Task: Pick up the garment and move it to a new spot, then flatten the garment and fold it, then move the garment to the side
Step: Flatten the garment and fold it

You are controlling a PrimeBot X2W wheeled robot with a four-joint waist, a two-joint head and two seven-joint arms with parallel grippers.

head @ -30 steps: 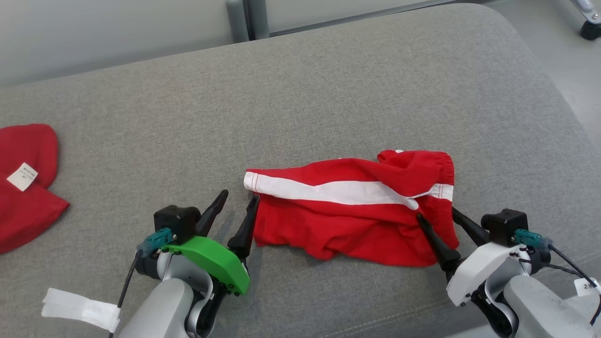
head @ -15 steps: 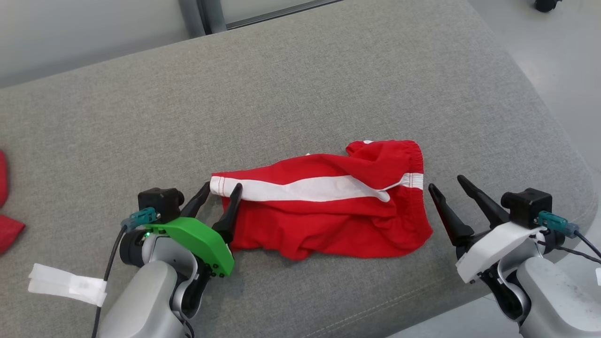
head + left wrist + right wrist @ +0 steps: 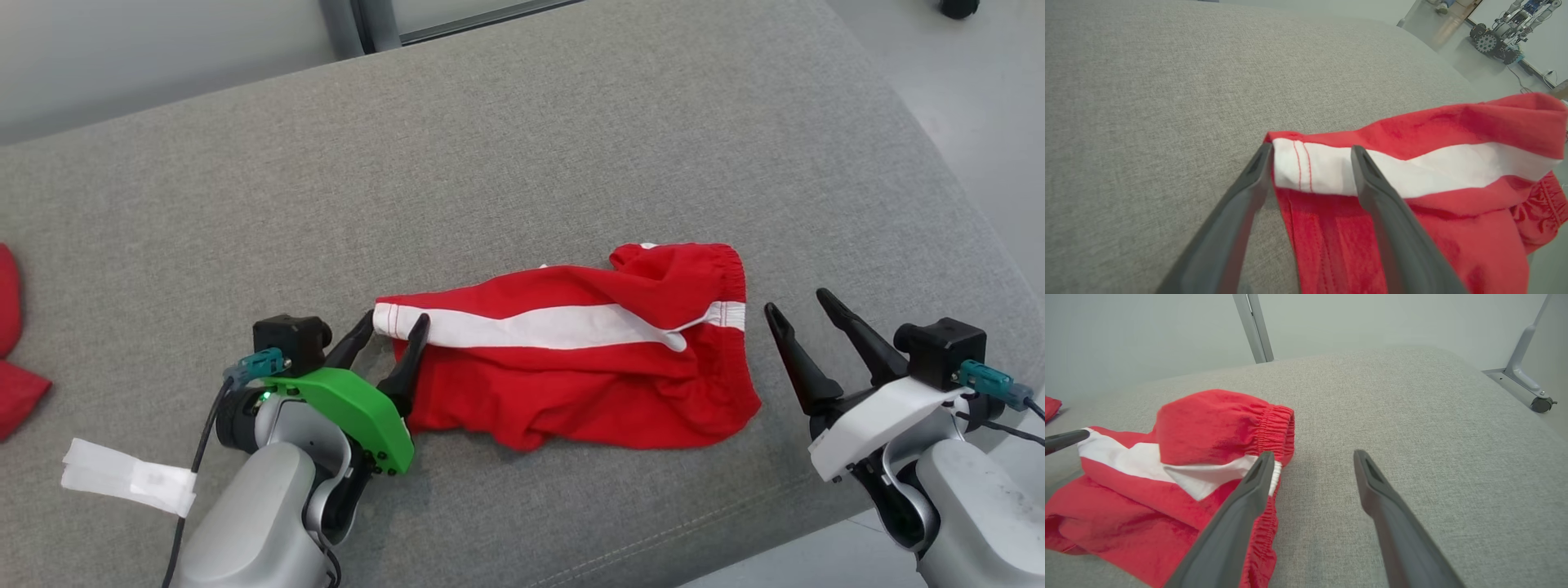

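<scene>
The garment [image 3: 571, 359], red shorts with a white side stripe, lies crumpled on the grey cushion [image 3: 522, 147]. My left gripper [image 3: 396, 318] stands open at its left end, one finger on each side of the white hem corner. In the left wrist view that hem [image 3: 1314, 171] sits between the fingers of the left gripper [image 3: 1311, 151]. My right gripper [image 3: 796, 302] is open just right of the elastic waistband, holding nothing. In the right wrist view, one finger of the right gripper [image 3: 1313, 454] reaches along the edge of the garment [image 3: 1208, 420] and the other is over bare cushion.
Another red cloth [image 3: 12, 359] lies at the cushion's far left. The cushion's rounded edge drops to the floor [image 3: 980, 98] on the right and just before the arms. A metal post [image 3: 359, 24] rises behind, and a caster [image 3: 1541, 404] stands on the floor.
The camera has shifted. My left gripper has come forward to straddle the white hem corner. My right gripper, earlier straddling the garment's lower right edge, now sits off it to the right.
</scene>
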